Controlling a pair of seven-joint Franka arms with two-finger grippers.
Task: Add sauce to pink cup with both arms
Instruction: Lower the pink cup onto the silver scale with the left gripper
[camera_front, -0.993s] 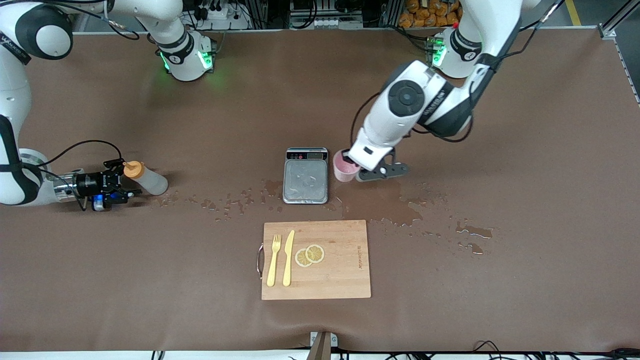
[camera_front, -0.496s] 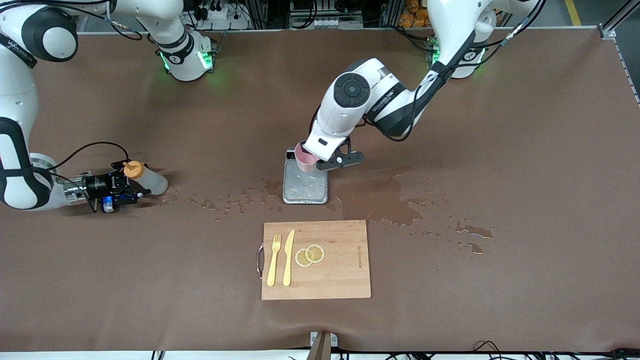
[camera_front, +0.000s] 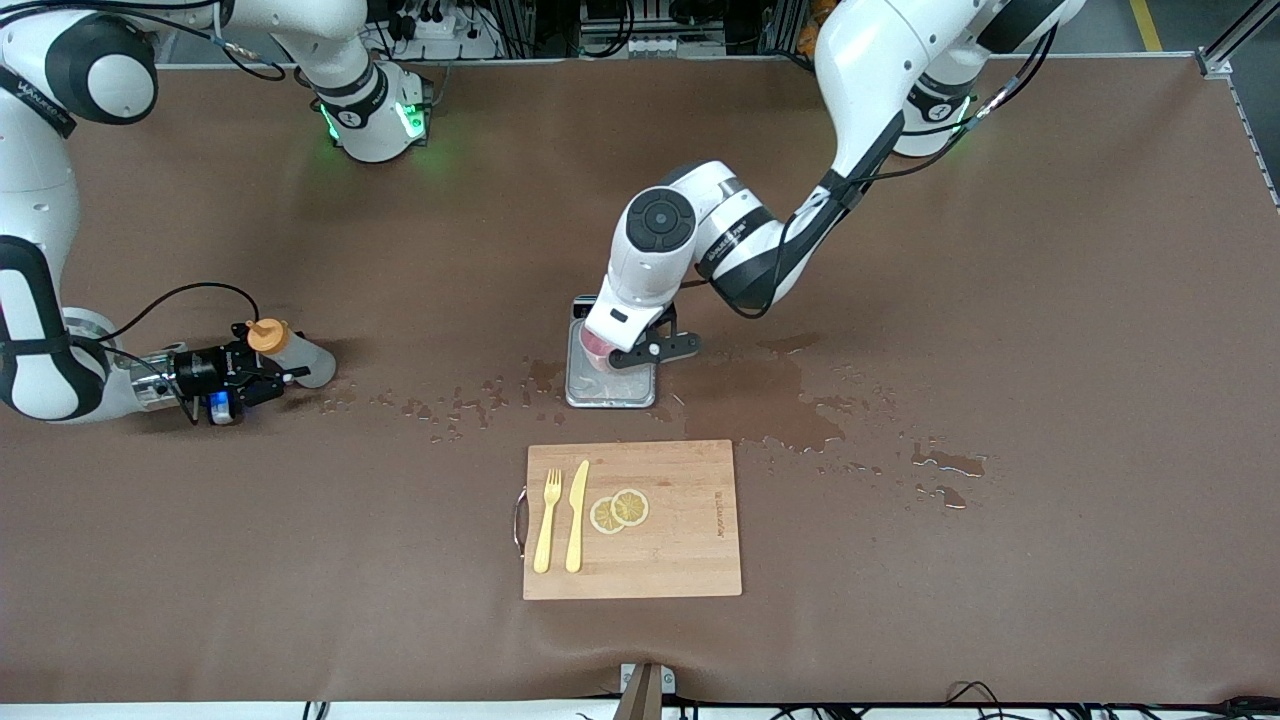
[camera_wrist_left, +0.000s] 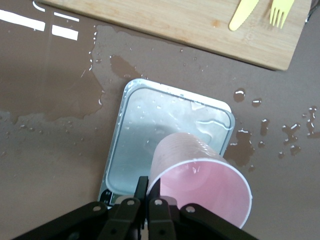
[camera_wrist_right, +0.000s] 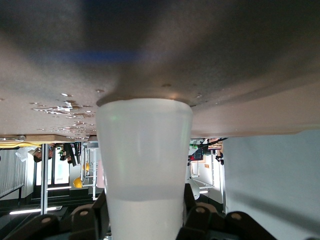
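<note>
While gripped: pink cup (camera_wrist_left: 200, 182) seemingly empty

Surface (camera_front: 1050, 560): brown covering, wet patches beside the cutting board (camera_front: 660, 560).
Above the surface's top edge: cables and metal framing (camera_front: 640, 25).
Light: even, bright.

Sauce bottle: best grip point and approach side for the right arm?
Grip the sauce bottle across its whitish body, just below the orange nozzle cap. It stands upright on the table, so come in low from the right arm's end, where the right gripper already sits around it.
</note>
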